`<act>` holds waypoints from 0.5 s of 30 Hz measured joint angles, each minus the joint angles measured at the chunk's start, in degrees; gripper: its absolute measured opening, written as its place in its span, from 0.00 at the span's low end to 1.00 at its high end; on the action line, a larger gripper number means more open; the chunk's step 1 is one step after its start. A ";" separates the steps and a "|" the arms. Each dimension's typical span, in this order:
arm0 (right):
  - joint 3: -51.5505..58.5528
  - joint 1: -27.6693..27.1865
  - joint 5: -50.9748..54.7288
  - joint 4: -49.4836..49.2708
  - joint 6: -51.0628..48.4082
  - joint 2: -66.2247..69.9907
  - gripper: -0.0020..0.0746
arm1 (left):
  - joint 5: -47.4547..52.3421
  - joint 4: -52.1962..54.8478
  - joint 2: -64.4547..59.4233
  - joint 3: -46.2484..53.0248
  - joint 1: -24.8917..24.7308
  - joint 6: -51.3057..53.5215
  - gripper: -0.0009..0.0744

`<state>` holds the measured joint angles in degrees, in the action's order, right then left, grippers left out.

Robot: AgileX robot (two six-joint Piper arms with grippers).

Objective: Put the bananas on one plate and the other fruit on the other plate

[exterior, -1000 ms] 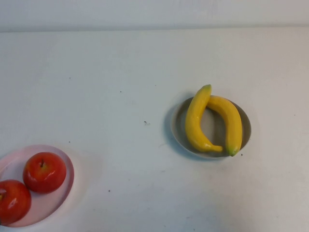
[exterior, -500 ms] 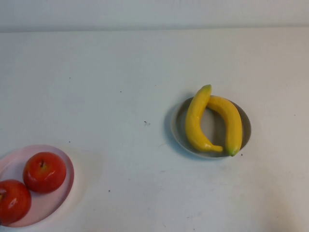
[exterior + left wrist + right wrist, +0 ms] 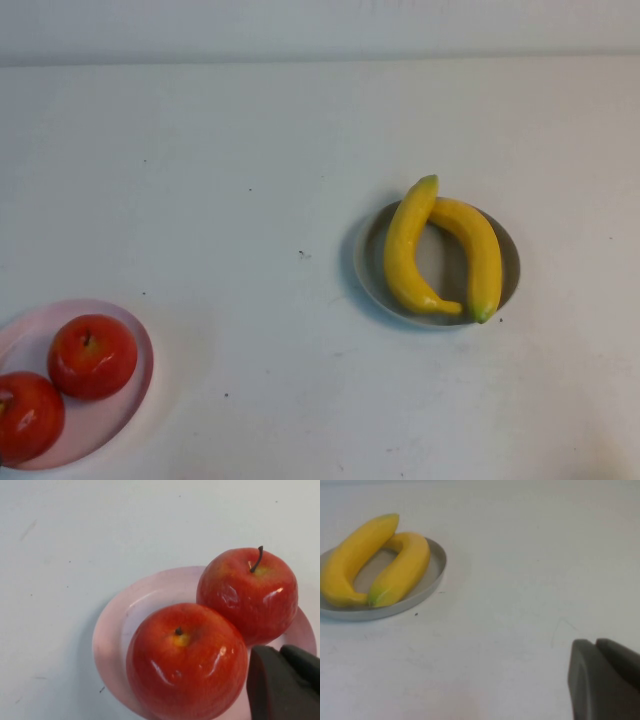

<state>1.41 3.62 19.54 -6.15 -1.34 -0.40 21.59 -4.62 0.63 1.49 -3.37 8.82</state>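
Judging by the layout, your sorting is done: both bananas [image 3: 440, 255] lie curved against each other on the grey-blue plate [image 3: 508, 262] right of centre, and both red apples [image 3: 92, 355] sit touching on the pink plate [image 3: 135, 385] at the near left corner. What remains is simply to back away cleanly. The left end effector [image 3: 282, 682] hangs just beside the nearer apple, above the pink plate's rim; its dark fingers are fully shut, and it holds nothing visible. Lift it straight up before swinging out, because the glossy apples would probably roll if brushed. The right end effector [image 3: 605, 680] sits over bare worktop [image 3: 250, 180], well apart from the bananas; it is fully shut too. The worktop is plain white with faint specks and scuffs, meeting a pale wall at the far edge.
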 joint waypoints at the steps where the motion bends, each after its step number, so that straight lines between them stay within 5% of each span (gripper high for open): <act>1: 0.00 0.00 0.69 0.05 0.00 0.00 0.01 | 0.00 0.00 0.00 0.00 0.00 0.00 0.02; 15: 0.00 -0.04 1.62 0.28 0.00 -0.12 0.01 | 0.00 0.00 0.00 0.00 0.00 0.00 0.02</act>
<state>1.41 3.58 21.15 -5.87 -1.34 -0.52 21.59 -4.62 0.63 1.49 -3.37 8.82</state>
